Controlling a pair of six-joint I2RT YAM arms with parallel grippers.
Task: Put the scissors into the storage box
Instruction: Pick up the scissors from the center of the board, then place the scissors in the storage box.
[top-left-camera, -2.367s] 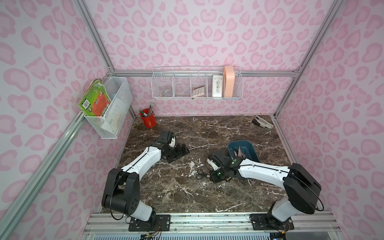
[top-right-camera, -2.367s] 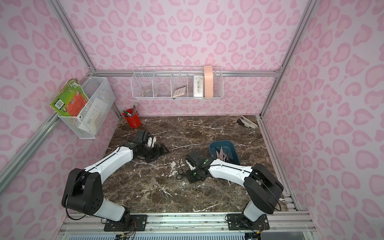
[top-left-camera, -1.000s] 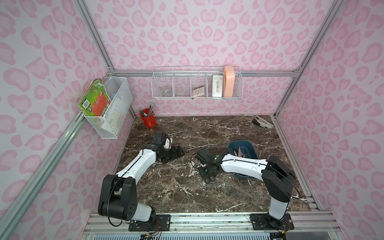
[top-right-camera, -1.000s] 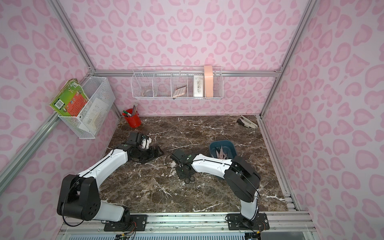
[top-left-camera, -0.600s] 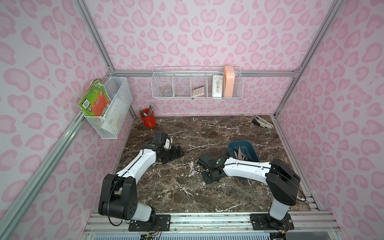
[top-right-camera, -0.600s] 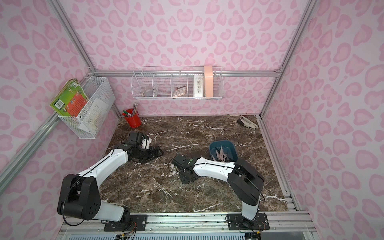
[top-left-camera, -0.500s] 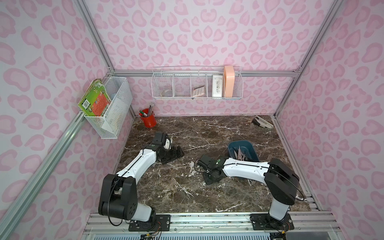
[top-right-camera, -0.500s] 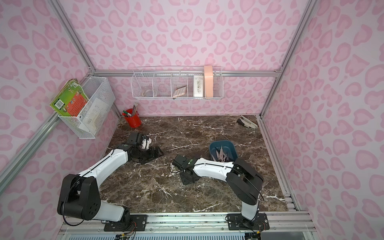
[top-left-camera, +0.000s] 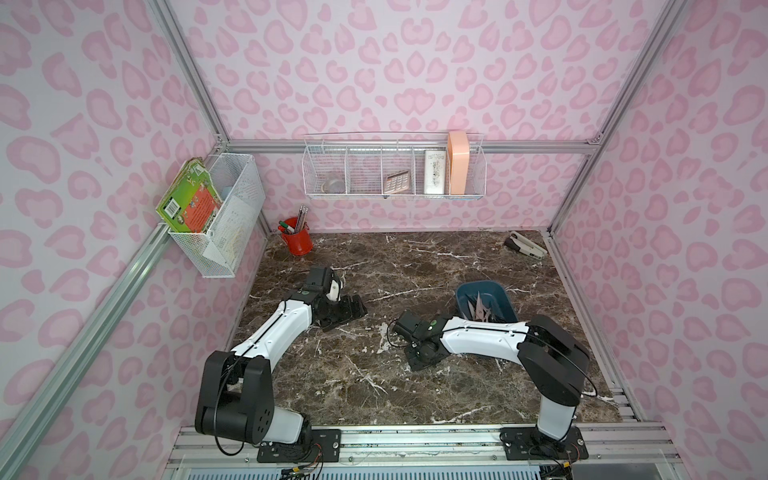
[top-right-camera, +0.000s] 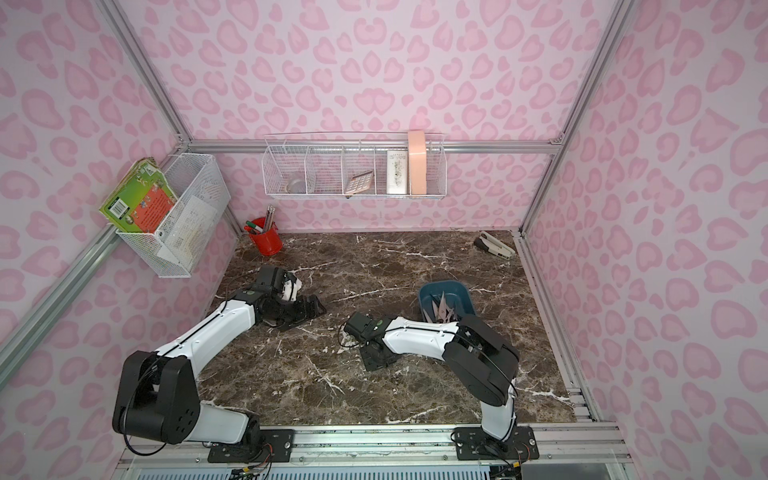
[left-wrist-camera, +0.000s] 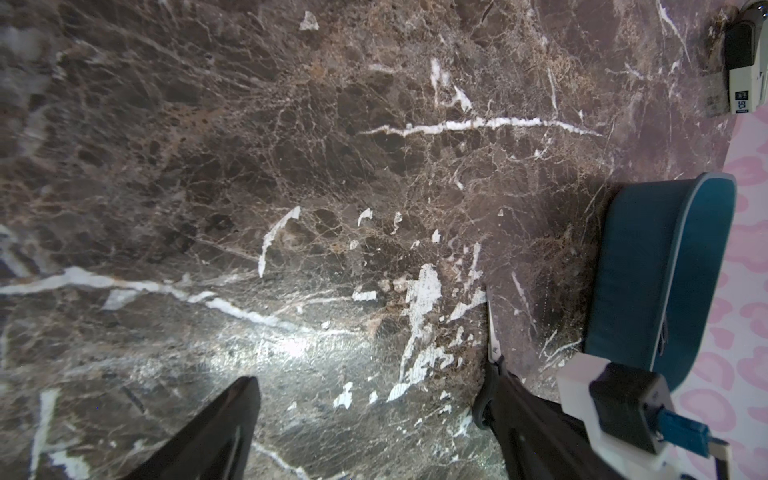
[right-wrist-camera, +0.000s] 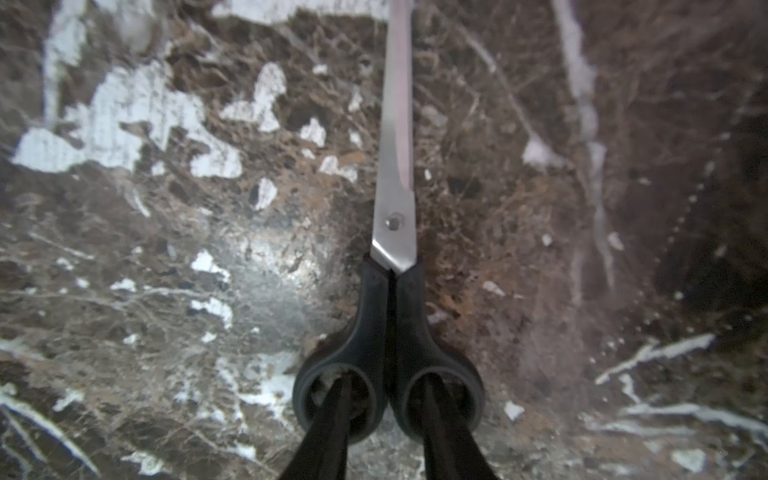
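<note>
Since a second ago the right gripper (right-wrist-camera: 386, 386) is shifted toward 6 o'clock, fingers (right-wrist-camera: 338, 399) parted inside the rings of the black scissors (right-wrist-camera: 395, 216); the left gripper (left-wrist-camera: 374, 378) is spread, empty.

2 top views look down; wrist views skim the tabletop (left-wrist-camera: 291, 124).

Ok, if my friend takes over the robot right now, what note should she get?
Left end effector: open, empty.
Right end effector: one finger in each handle loop of the black scissors, which lie flat on the marble table; can't tell if it's pinching yet.
Done: other scissors lie in the storage box.
Left: grip this pair, lift it, drop it in the box. No other loose pair in view.
</note>
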